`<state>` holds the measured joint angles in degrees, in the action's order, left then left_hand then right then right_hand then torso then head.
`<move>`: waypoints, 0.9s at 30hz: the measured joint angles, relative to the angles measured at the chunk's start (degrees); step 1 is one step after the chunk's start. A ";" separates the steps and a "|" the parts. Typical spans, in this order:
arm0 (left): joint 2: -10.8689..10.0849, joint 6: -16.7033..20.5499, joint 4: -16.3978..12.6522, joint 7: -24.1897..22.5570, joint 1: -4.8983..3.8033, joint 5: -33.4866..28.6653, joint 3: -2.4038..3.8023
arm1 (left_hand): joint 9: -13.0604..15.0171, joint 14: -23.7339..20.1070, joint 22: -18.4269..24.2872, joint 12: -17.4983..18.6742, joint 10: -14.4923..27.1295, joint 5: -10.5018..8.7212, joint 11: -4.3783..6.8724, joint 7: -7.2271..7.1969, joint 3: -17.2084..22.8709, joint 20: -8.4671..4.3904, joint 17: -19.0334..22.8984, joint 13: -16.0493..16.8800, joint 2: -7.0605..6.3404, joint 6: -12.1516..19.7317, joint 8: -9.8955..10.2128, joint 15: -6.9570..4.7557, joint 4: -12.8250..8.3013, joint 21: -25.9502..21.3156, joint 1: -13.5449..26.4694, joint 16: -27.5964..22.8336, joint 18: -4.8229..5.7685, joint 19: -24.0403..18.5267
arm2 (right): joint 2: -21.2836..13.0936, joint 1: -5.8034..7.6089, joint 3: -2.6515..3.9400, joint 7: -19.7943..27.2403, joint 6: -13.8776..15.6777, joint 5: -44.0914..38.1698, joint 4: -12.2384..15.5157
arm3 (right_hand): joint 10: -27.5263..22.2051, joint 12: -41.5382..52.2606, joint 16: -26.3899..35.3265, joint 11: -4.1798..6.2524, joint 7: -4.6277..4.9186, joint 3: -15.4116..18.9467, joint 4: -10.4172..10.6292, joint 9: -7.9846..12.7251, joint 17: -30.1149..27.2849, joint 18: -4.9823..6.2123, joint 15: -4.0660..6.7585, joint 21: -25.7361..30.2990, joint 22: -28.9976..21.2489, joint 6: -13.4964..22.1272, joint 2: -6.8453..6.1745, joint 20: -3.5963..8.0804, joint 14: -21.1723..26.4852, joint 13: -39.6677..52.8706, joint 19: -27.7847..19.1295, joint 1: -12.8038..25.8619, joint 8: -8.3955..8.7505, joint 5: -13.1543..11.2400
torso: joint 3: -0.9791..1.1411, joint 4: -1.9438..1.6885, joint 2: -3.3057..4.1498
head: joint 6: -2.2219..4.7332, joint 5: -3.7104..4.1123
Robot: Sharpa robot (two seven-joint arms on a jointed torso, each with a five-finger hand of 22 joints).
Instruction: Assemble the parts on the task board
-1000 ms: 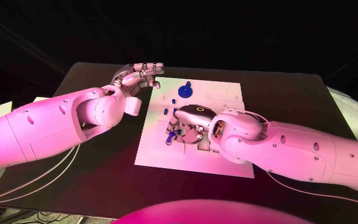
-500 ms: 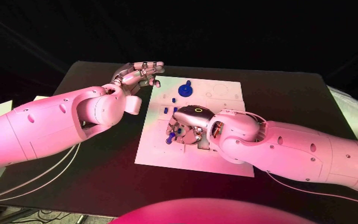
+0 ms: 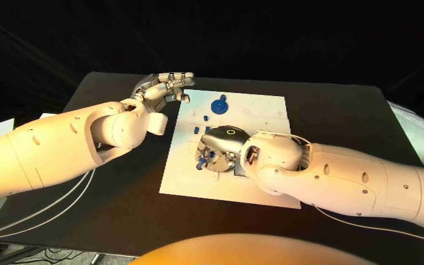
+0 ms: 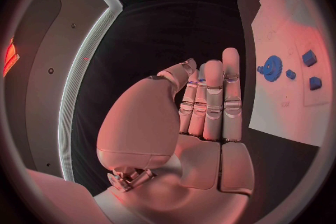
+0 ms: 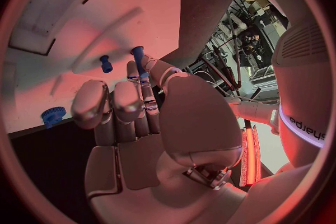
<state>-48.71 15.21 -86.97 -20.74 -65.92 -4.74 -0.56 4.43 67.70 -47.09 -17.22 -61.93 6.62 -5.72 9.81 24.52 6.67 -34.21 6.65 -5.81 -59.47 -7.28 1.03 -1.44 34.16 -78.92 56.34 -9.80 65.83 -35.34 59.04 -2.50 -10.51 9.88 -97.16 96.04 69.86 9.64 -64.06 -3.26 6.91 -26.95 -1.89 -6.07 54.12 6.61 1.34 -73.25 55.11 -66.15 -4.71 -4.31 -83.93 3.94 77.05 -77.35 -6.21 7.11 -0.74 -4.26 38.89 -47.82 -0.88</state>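
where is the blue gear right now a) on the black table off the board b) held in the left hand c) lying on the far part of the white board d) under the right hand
c: the blue gear lies on the far part of the task board, apart from the left hand, which holds nothing, and beyond the right hand.

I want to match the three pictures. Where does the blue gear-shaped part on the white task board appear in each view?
Head view: the blue gear-shaped part lies on the far half of the white task board, beyond the right hand.
Left wrist view: the gear lies on the board beside the left hand.
Right wrist view: I cannot identify it there.
Shared landmark: the board.
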 measured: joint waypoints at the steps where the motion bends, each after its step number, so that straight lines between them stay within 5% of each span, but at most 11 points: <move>1: 0.00 0.00 0.00 0.00 0.00 0.00 0.00 | 0.00 0.00 0.01 -0.07 0.00 0.00 0.00 0.00 0.00 0.00 0.01 0.00 0.00 0.00 0.00 0.00 0.00 0.00 0.00 0.00 0.00 0.00 | 0.08 -0.01 -0.01 -0.14 -0.16 -0.24 -0.01 | 0.00 0.00 0.00 0.00 0.00 0.00 0.00 -0.01 -0.10 0.00 0.00 0.00 -0.05 0.00 0.00 0.00 0.00 0.00 0.00 0.01 -0.01 0.00 | 0.00 0.00 -0.01 | -0.01 0.00; 5: 0.00 -0.01 0.00 0.00 0.00 0.00 0.00 | 0.00 0.00 0.01 -0.07 0.00 0.00 0.00 0.00 0.00 0.00 0.01 0.00 0.00 0.00 0.00 0.00 0.00 0.00 0.00 0.00 0.00 0.00 | 0.41 -0.03 -0.04 -0.62 -0.77 -1.03 -0.01 | -0.10 -0.47 0.00 -0.11 0.00 0.08 0.08 -0.02 -0.37 0.00 0.00 0.25 -0.46 0.03 -0.12 -0.03 0.00 0.12 -0.03 0.76 -0.02 0.00 | -0.01 -0.01 -0.03 | -0.07 0.00; 9: 0.01 -0.01 0.00 0.00 0.00 0.00 0.00 | 0.00 0.00 0.01 -0.07 0.00 0.00 0.00 0.00 0.00 0.00 0.01 0.00 0.00 0.00 0.00 0.00 0.00 0.00 0.00 0.00 0.00 0.00 | 0.70 -0.03 -0.18 -0.80 -1.12 -1.54 0.00 | -2.64 -2.02 0.27 -0.89 1.09 0.58 0.58 -0.01 -0.87 0.00 -0.19 0.92 -1.56 2.43 -0.53 -0.68 -0.11 -0.08 -0.68 2.40 1.00 0.34 | -0.01 -0.01 -0.03 | -0.10 0.00; 15: 0.01 -0.01 0.00 0.01 0.00 0.00 0.00 | 0.00 0.00 0.00 -0.07 0.00 0.00 0.00 0.00 0.00 0.00 0.00 -0.01 0.00 0.00 0.00 0.00 0.00 0.00 0.00 0.00 0.00 0.00 | 0.80 -0.25 -0.49 -0.84 -1.34 -1.94 -0.13 | -11.18 -4.63 2.25 -2.60 2.30 4.12 0.71 2.26 -3.50 0.56 -1.72 4.91 -8.34 11.32 -3.72 -1.90 0.19 -0.32 -4.30 3.94 2.53 1.89 | 0.00 0.01 -0.03 | -0.10 0.00; 27: -0.09 -0.02 0.05 0.02 0.00 0.00 0.00 | 0.00 0.00 0.00 -0.07 0.00 0.00 0.00 0.00 0.00 0.00 0.00 -0.01 0.00 0.00 0.00 0.00 0.00 0.00 0.00 0.00 0.00 0.00 | -3.36 -0.39 -0.33 -0.27 3.82 -1.89 3.40 | -15.66 -1.96 3.33 -2.96 2.31 9.69 0.62 2.02 -5.70 0.94 -2.11 6.68 -11.44 13.95 -3.21 -2.26 0.58 0.27 -4.94 2.87 2.53 2.87 | 0.09 0.05 -0.04 | 0.10 0.19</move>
<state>-48.80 15.19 -86.92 -20.72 -65.92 -4.74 -0.56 4.43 67.70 -47.09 -17.29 -61.93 6.62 -5.72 9.81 24.52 6.67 -34.21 6.64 -5.81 -59.47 -7.28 1.03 -1.44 34.16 -78.92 56.34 -9.80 65.82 -38.70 58.65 -2.83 -10.78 13.70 -99.04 99.45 54.21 7.68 -60.73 -6.22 9.22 -17.26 -1.27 -4.05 48.42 7.54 -0.76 -66.57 43.67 -52.21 -7.91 -6.57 -83.35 4.21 72.11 -74.48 -3.68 9.98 -0.64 -4.21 38.84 -47.71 -0.69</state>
